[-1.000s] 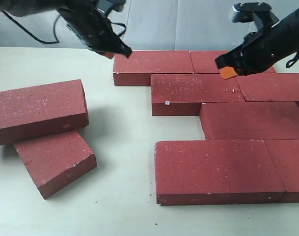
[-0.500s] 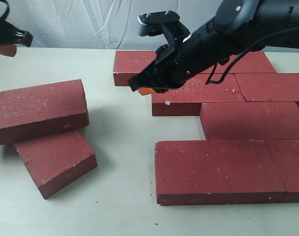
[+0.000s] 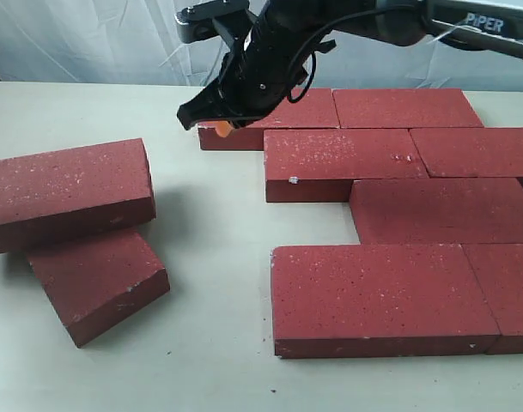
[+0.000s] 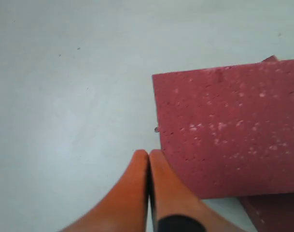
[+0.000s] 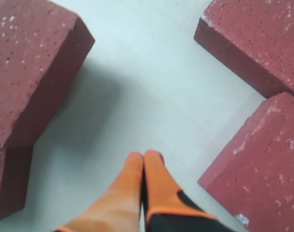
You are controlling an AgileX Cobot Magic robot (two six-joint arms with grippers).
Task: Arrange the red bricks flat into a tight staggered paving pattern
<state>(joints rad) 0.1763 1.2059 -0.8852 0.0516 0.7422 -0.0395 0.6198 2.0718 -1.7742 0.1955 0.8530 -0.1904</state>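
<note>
Several red bricks [image 3: 390,292] lie flat in staggered rows on the right of the table. Two loose red bricks sit at the left, the upper one [image 3: 63,193] leaning on the lower one [image 3: 98,283]. My right gripper [image 3: 220,129] reaches across to the left end of the back-row brick [image 3: 287,110]. It hangs over bare table, shut and empty [image 5: 144,155], between the leaning brick [image 5: 31,63] and the paved bricks [image 5: 262,169]. My left gripper [image 4: 148,153] is shut and empty, its tips next to one brick's [image 4: 229,130] corner. The exterior view does not show it.
The pale table [image 3: 209,223] runs bare between the loose pair and the paved group. A white curtain [image 3: 89,43] hangs behind the table's back edge. The right arm's black links [image 3: 278,43] cross above the back row.
My right arm has swung left from over the paved bricks' right side to the back row's left end. My left arm has withdrawn leftward out of the exterior view.
</note>
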